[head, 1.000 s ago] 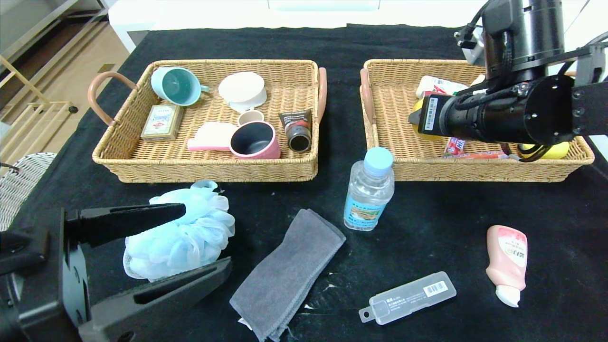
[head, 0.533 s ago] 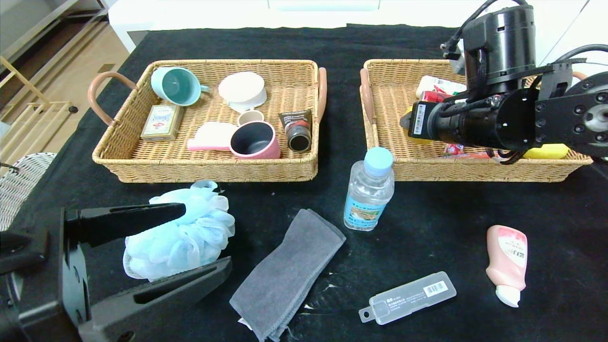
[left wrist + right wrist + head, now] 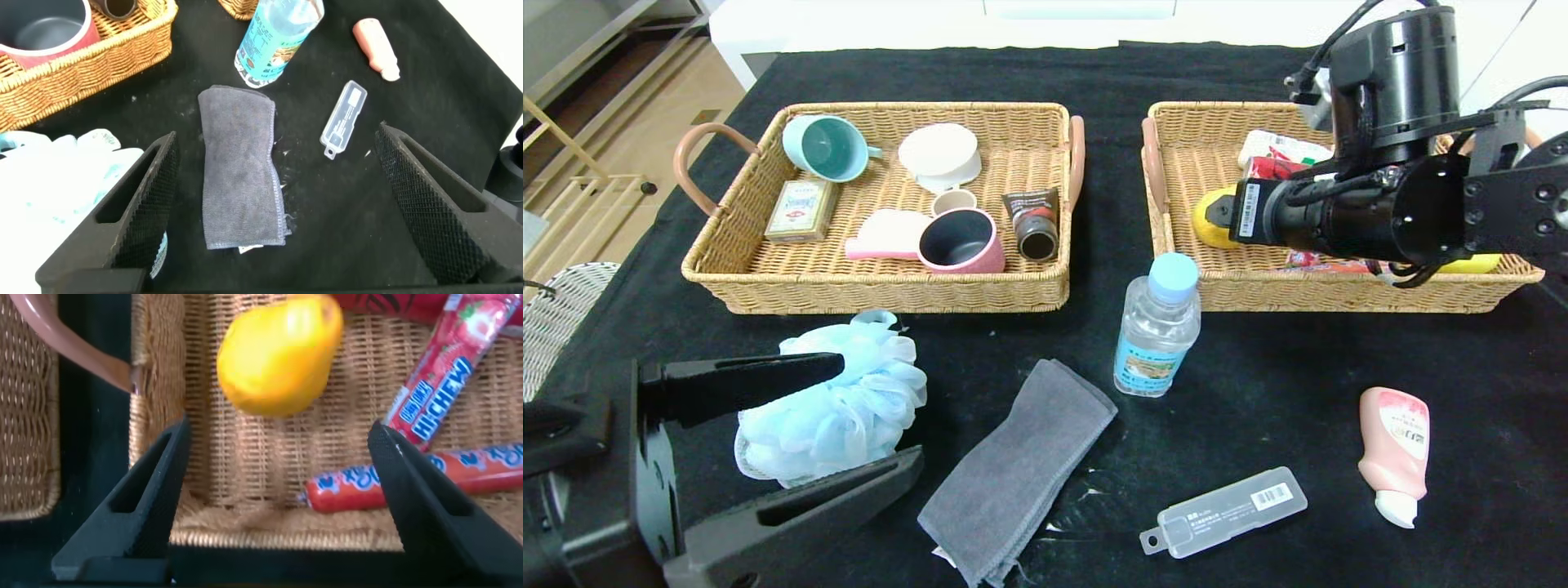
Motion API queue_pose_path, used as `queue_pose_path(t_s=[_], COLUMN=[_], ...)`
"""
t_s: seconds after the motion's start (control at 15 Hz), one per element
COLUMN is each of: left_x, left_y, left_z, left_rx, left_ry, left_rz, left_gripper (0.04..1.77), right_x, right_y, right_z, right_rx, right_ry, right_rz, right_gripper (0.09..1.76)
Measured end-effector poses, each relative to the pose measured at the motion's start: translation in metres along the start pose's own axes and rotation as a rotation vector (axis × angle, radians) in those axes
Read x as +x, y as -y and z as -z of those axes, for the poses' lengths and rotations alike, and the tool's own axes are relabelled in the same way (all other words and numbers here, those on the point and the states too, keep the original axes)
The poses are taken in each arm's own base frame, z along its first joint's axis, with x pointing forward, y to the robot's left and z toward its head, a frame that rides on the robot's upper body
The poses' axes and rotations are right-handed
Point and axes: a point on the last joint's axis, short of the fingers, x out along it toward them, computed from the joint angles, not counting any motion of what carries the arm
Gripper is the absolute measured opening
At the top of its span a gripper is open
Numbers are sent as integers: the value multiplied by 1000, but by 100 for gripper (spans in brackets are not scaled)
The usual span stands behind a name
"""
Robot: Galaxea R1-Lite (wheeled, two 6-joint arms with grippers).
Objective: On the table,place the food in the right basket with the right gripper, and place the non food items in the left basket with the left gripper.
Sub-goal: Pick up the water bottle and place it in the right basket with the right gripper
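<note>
Since half a second ago the right hand (image 3: pixel 278 498) has drawn back slightly over the tan wicker right basket (image 3: pixel 1339 290), fingers spread wide and empty, uncovering more of the yellow pear-shaped fruit (image 3: pixel 278 355), which lies inside near the basket's left end beside red candy sticks (image 3: pixel 409 478). The left hand (image 3: pixel 278 204) has not moved; it hangs spread over the black cloth bench (image 3: pixel 1258 392), flanking the fluffy pale blue bath pouf (image 3: pixel 833 404). The folded grey towel (image 3: pixel 241 167), clear water bottle (image 3: pixel 1158 327), pink squeeze tube (image 3: pixel 1395 445) and translucent plastic case (image 3: pixel 1225 510) stay put. A wooden floor (image 3: pixel 629 106) shows beyond the bench's left edge.
</note>
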Motion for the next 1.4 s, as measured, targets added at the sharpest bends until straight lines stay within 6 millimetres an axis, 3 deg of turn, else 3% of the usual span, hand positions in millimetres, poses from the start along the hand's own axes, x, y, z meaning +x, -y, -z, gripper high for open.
queue_pose_path(t_s=[0.27, 0.73, 1.0, 1.4], left_x=[0, -1, 0, 2], left_y=[0, 0, 0, -1], left_z=[-1, -1, -1, 2], left_rx=[0, 2, 2, 1], left_ry=[5, 11, 6, -10], left_rz=[-1, -14, -15, -19], left_gripper=[172, 172, 172, 172], right_x=[-26, -101, -129, -154], right_y=[10, 22, 24, 8], right_z=[16, 58, 90, 109], right_rx=[-33, -141, -221, -293], right_ry=[-47, -118, -175, -202], right_rz=[-8, -126, -213, -347], right_gripper=[163, 168, 169, 170])
